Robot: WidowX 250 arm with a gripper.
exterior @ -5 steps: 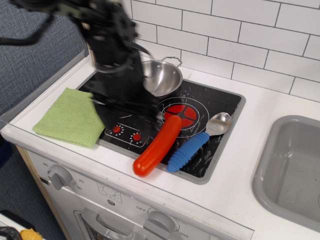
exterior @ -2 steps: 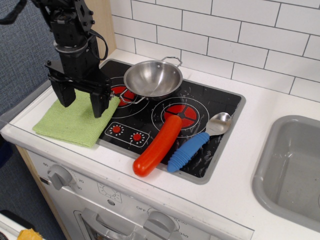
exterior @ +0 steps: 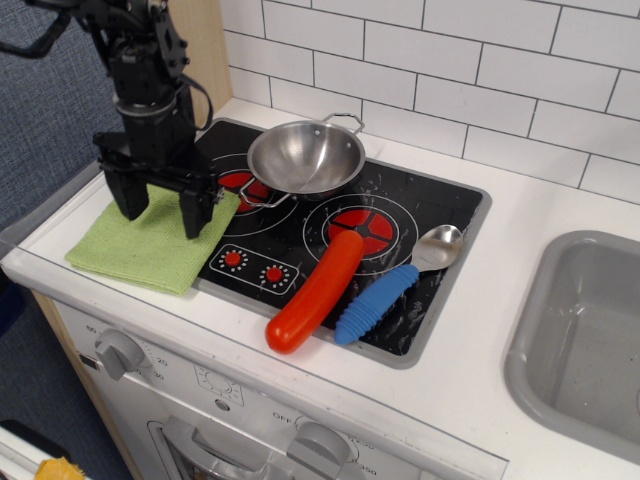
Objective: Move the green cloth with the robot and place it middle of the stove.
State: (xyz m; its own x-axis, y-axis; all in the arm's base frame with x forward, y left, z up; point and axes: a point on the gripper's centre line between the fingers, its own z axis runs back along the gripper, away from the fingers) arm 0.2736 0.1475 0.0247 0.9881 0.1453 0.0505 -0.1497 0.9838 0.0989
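The green cloth (exterior: pixel 140 247) lies flat mostly on the stove's left front part, overhanging onto the white counter. The black robot arm comes down from the upper left. Its gripper (exterior: pixel 159 212) is open, with one finger (exterior: pixel 128 201) on the left and the other (exterior: pixel 194 214) on the right, both standing over the cloth's far half. I cannot tell whether the fingertips touch the cloth. The jaws hold nothing.
A steel pan (exterior: pixel 306 157) sits at the stove's back edge, behind and between the two burners. A red sausage-shaped toy (exterior: pixel 316 291) and a blue-handled spoon (exterior: pixel 392 286) lie on the stove's front half. A grey sink basin (exterior: pixel 590 340) is at the right. White tiled wall behind.
The arm swung left from over the stove's left burner to above the cloth, uncovering the pan and burners. Since 0.4 s ago it has settled slightly lower. The cloth has not moved.
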